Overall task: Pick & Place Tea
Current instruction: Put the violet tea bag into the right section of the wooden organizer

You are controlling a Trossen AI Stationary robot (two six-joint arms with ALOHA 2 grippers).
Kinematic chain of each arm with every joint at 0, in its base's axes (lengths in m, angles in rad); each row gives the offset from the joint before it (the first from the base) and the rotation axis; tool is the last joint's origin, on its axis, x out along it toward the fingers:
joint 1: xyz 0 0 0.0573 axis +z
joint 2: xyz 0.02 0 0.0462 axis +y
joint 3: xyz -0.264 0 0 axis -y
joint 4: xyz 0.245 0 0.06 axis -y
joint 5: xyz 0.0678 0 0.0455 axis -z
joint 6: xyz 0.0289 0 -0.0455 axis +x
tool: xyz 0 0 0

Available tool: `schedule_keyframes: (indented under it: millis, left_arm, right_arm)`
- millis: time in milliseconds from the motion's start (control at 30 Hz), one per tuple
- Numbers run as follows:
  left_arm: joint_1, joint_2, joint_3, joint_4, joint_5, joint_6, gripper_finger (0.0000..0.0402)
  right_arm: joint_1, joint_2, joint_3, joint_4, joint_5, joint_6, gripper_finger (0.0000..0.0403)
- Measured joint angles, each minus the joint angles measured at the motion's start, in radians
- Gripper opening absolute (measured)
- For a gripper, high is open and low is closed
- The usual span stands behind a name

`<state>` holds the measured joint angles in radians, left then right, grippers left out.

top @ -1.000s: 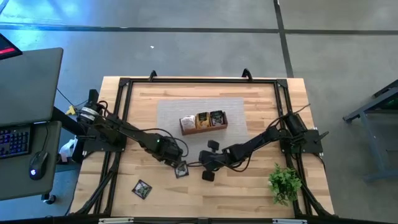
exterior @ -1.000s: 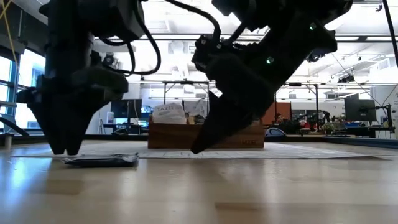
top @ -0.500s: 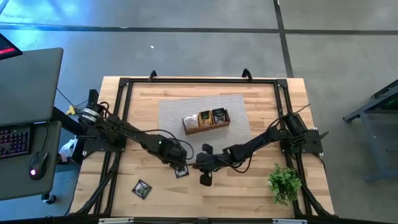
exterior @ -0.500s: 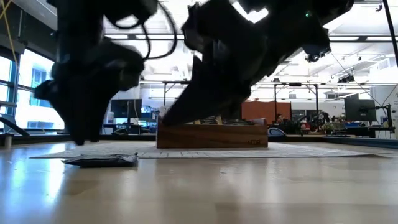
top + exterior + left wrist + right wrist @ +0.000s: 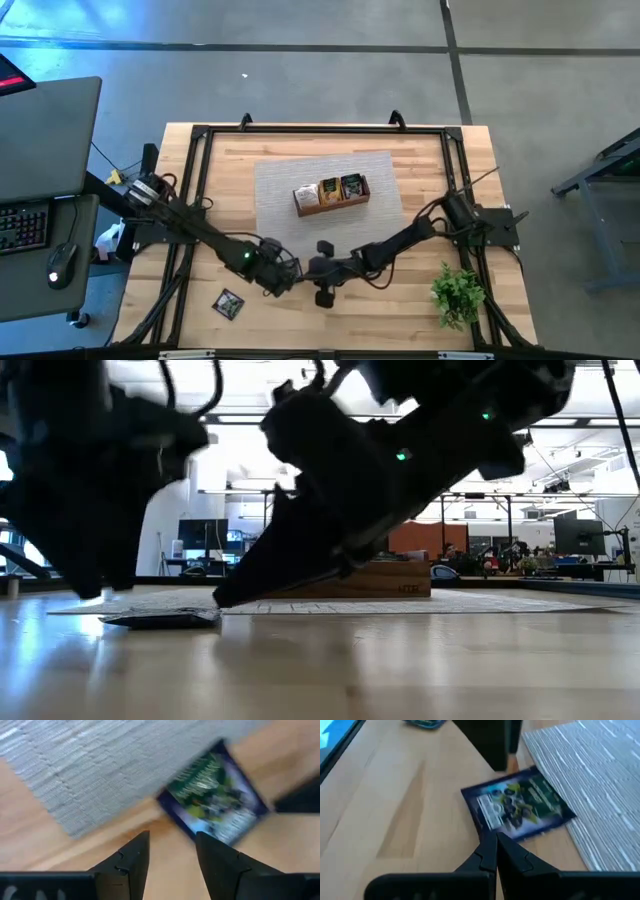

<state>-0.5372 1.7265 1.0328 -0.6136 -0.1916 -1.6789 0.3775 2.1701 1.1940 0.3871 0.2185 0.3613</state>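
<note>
Far left of the table in the high view, near the front edge, a spare dark tea bag [image 5: 228,303] lies flat on the wood, well apart from both arms. Leave it for now.

Next, the left gripper [image 5: 277,282] hangs low over the target tea bag [image 5: 216,800], jaws spread w/ nothing between them. That bag lies flat on bare wood just beside the corner of the grey mat [image 5: 100,765], ahead of the fingertips [image 5: 141,842], not yet between them. In the low view the bag [image 5: 160,618] shows as a thin dark slab on the table.

Then the right gripper [image 5: 496,839], jaws pressed together, tip at the bag's near edge, prob. touching, can't tell for sure. Looks like it's there to pin or nudge the bag so the left can grab it.

To do it well: bring the left fwd till one finger is each side of a bag edge, come down at a slant, keep the right steady so the bag doesn't slide, close only once an edge is lifted. Watch for arm clash, they're v. close.

Further right and back, the wooden tray [image 5: 330,205] sits on the mat w/ bags already in it. Plant [image 5: 458,295] at far right.
</note>
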Motion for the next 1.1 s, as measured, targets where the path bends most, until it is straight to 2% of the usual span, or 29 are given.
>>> schedule_keyframes:
  millis: [233, 333, 700, 1100]
  left_arm:
    - [-0.008, 0.038, -0.062, 0.088, -0.044, -0.028, 0.0158]
    - [-0.009, 0.040, -0.063, 0.091, -0.071, -0.029, 0.0158]
    - [-0.008, 0.040, -0.066, 0.156, -0.135, -0.019, 0.0158]
    - [-0.006, 0.063, -0.066, 0.218, -0.186, 0.033, 0.0158]
  right_arm:
    - [0.002, 0.011, 0.068, -0.185, 0.108, -0.018, 0.0000]
    - [-0.011, 0.016, 0.078, -0.206, 0.104, 0.001, 0.0000]
    - [-0.025, 0.063, 0.079, -0.110, 0.065, 0.022, 0.0000]
    - [-0.032, 0.067, 0.078, -0.085, 0.057, 0.016, 0.0000]
